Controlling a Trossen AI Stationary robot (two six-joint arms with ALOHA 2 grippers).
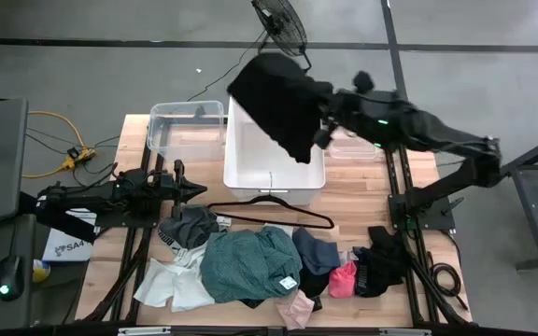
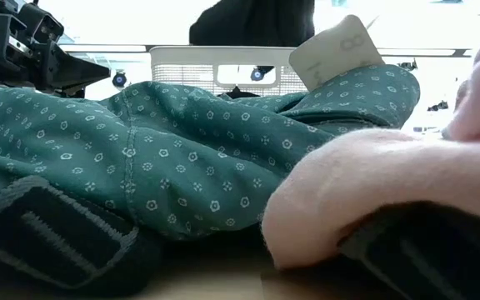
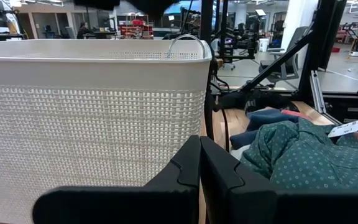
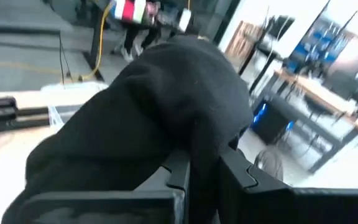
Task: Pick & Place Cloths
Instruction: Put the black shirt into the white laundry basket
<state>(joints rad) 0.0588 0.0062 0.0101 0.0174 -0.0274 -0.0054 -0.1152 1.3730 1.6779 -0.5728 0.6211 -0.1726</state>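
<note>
Pink fabric (image 2: 373,192) fills the lower right of the low view, right up against the lens, with the teal-green patterned garment (image 2: 182,158) spread across the middle of the frame behind it and a white tag (image 2: 336,50) poking up at the upper right.

From above, the heap sits along the lower middle of the frame on the wooden counter (image 1: 129,140): the teal-green piece (image 1: 248,266), a white one (image 1: 171,285) at lower left, a grey one (image 1: 191,224) above it, a navy one (image 1: 318,250) to the right, a bright pink one (image 1: 343,279) beside that, and a black one (image 1: 381,261) at the far right of the pile. A thin black hanger (image 1: 269,213) lies just above the heap.

Up top, the right tool (image 1: 323,119) is clamped on a big black garment (image 1: 278,101), which hangs over the white basket (image 1: 250,173) in the upper middle of the frame. The right wrist view confirms it: dark cloth (image 4: 148,118) pinched between the fingers (image 4: 179,171) and draping over them.

The left tool (image 1: 197,191) waits at middle left, low over the counter beside the basket, fingers together; its wrist view shows the two pads (image 3: 188,171) pressed against each other with nothing between, the woven basket wall (image 3: 92,124) filling the left of that frame. A clear plastic bin (image 1: 185,126) sits left of the basket, upper left of centre.
</note>
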